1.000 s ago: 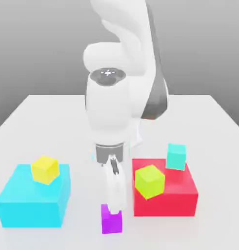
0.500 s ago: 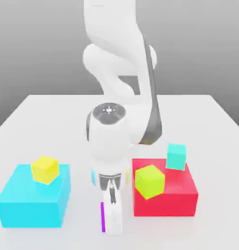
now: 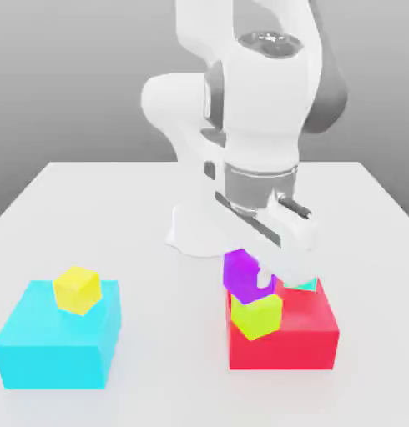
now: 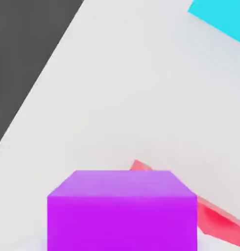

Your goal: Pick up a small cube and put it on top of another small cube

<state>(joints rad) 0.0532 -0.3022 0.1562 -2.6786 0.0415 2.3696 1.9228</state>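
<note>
Purple cube (image 3: 241,275) is seen as a small, plain magenta-violet block with flat unmarked faces, pinched in the gripper (image 3: 256,282) and held off the table. In the hand view the purple cube (image 4: 122,211) is shown close up, with a paler top face and a deeper violet front face; its lower part is cut off at the picture's edge. The fingers are pressed against the cube's sides, though they are largely masked by the white hand and the cube in the exterior view. The cube is carried just above the lime cube (image 3: 256,316), and whether the two touch cannot be told. The lime cube's upper part is partly covered by the purple one. It rests on the red block (image 3: 300,338), at the side toward the exterior view's left. A teal cube (image 3: 306,284) behind the hand is almost wholly hidden, only a sliver being seen. Well apart from the red block, toward the exterior view's left, a cyan block (image 3: 49,346) bears a yellow cube (image 3: 77,289). All stands on the white table (image 3: 99,208).
</note>
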